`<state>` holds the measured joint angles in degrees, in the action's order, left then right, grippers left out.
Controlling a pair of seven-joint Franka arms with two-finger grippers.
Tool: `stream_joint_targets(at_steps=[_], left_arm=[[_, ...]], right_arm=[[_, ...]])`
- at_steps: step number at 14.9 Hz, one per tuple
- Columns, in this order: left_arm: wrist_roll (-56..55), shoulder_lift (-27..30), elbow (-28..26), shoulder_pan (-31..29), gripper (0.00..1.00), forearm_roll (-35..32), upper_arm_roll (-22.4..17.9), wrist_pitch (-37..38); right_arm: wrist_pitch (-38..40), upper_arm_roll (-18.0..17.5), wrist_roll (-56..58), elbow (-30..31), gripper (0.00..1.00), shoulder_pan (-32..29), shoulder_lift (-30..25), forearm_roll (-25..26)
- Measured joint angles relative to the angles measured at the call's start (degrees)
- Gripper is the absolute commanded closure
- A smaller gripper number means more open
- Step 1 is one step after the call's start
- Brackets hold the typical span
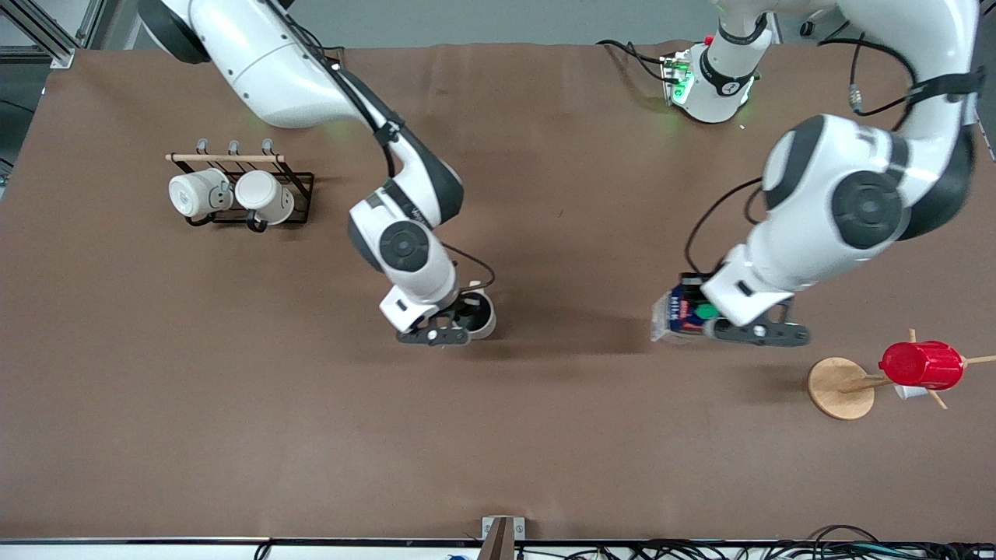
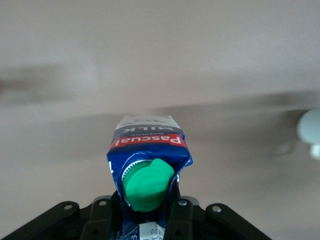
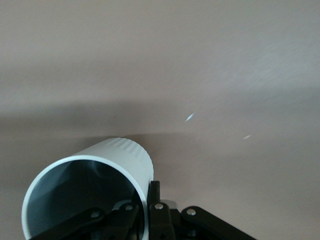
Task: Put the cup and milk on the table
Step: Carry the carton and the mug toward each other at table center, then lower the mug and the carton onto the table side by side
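Observation:
My right gripper [image 1: 457,325] is shut on the rim of the cream-white cup [image 1: 481,313] over the middle of the brown table [image 1: 545,435]. In the right wrist view one finger [image 3: 156,200] is outside the cup [image 3: 127,155] wall and the other is inside its dark interior; the gripper [image 3: 145,212] holds the rim. My left gripper [image 1: 712,327] is shut on the blue and white milk carton [image 1: 678,315] toward the left arm's end. In the left wrist view the fingers [image 2: 181,217] squeeze the carton [image 2: 147,142] beside its green cap [image 2: 147,186]. I cannot tell whether cup or carton touches the table.
A black wire rack [image 1: 299,187] with two white mugs [image 1: 198,194], one with a dark print, stands toward the right arm's end. A wooden peg stand [image 1: 836,387] with a red ribbed cup [image 1: 922,364] stands near the left gripper, closer to the front camera.

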<state>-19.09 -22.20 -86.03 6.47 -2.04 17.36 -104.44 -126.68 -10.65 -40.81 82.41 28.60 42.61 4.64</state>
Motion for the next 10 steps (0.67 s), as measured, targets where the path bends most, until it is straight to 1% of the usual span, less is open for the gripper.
stream_joint_targets(at_steps=[3,5,7,9,10], left_arm=[[-9.75,-3.05,0.53,6.79,0.73,0.0,0.0,-2.2],[-14.42,-5.58,1.9,10.17,0.73,0.0,-0.07,-3.41],[-16.7,-7.87,3.6,11.75,0.73,-0.01,-0.11,-4.23],[-17.5,-9.28,4.59,12.13,0.74,-0.01,-0.12,-4.51],[-18.27,-9.78,4.8,12.19,0.74,-0.01,-0.12,-4.6]], right_arm=[[0.07,0.01,-3.05,-0.06,0.98,2.74,0.35,1.48],[0.07,0.06,-4.2,-0.07,0.98,3.12,0.87,2.82],[-0.13,0.44,-4.35,-0.12,0.98,2.86,1.31,3.2],[-1.14,0.52,-5.33,-0.21,0.97,2.42,1.34,3.2],[-1.64,0.61,-6.4,-0.23,0.92,2.25,1.34,3.23]])
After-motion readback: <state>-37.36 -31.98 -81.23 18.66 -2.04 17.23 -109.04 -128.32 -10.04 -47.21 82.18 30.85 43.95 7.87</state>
